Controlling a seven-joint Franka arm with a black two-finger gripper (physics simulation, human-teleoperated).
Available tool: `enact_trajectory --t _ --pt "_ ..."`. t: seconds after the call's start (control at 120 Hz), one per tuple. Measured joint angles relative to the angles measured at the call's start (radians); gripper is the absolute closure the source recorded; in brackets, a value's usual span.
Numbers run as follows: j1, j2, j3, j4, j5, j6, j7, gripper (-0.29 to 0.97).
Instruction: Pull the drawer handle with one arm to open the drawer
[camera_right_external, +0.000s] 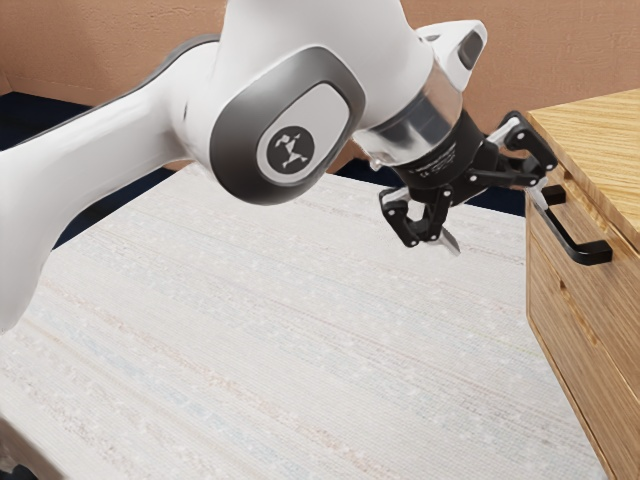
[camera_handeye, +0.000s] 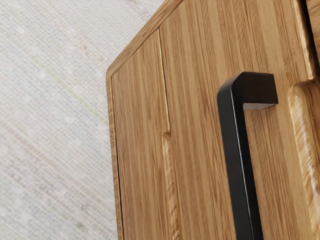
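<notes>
The white arm (camera_right_external: 150, 150) comes in from the exterior view's left, over a pale woven table (camera_right_external: 250, 350), and reaches toward the exterior view's right. At its end the black gripper (camera_right_external: 495, 215) is tilted toward the cabinet with its 2 fingers (camera_right_external: 425, 215) spread wide and nothing between them. One finger hangs low over the table and the other sits higher, just beside the upper end of the drawer handle (camera_right_external: 575, 238); whether that finger touches the handle cannot be told.

The handle is a black bar standing off the top drawer (camera_right_external: 600, 280) of a light wooden cabinet (camera_right_external: 590, 130) at the exterior view's right edge. The drawer front looks flush with the cabinet face.

In the wrist view the table (camera_handeye: 50, 125) shows beside the cabinet's corner. Next come the oak drawer front (camera_handeye: 200, 100) with narrow seams and, close ahead of the hand, the black handle (camera_handeye: 239, 165) with its bent end
</notes>
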Motion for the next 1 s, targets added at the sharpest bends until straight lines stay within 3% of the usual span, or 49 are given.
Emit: enact_trajectory --t 1.0 --pt "-0.017 0.073 -0.003 0.015 -0.001 0.045 0.004 0.04"
